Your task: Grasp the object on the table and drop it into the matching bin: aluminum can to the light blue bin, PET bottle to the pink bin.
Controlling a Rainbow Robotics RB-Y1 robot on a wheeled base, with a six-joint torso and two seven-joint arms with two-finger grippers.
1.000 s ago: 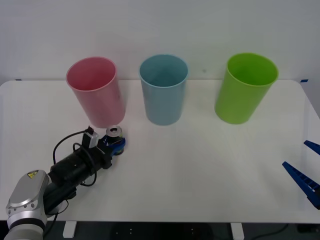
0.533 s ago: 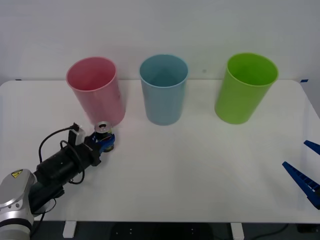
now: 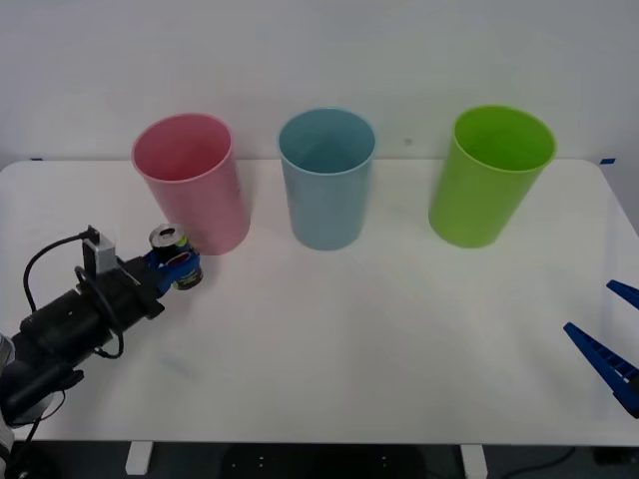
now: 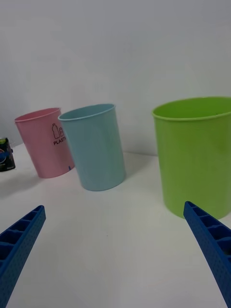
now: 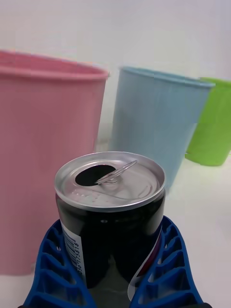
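1. The left gripper point(image 3: 178, 267) reaches in low over the table point(image 3: 399, 329) at its left side, its ribbed blue fingers point(image 5: 166, 269) closed around the can point(image 3: 176, 257).
2. The can point(image 5: 111, 211) stands upright between those fingers, just in front of the pink bin point(image 3: 192, 182). It is a small dark cylinder with a dull silver top, an open mouth and a pull tab bent up.
3. The can's base is clear of the tabletop.
4. Three smooth plastic bins, round and slightly tapered, stand in a row at the back of the flat white table: pink, then light blue point(image 3: 326, 177), then lime green point(image 3: 489, 175).
5. The pink bin point(image 4: 45, 142) bears dark print reading "PLAST".
6. The right gripper point(image 3: 611, 349) waits at the table's right edge, its ribbed blue fingers point(image 4: 19, 240) spread wide with nothing between them.
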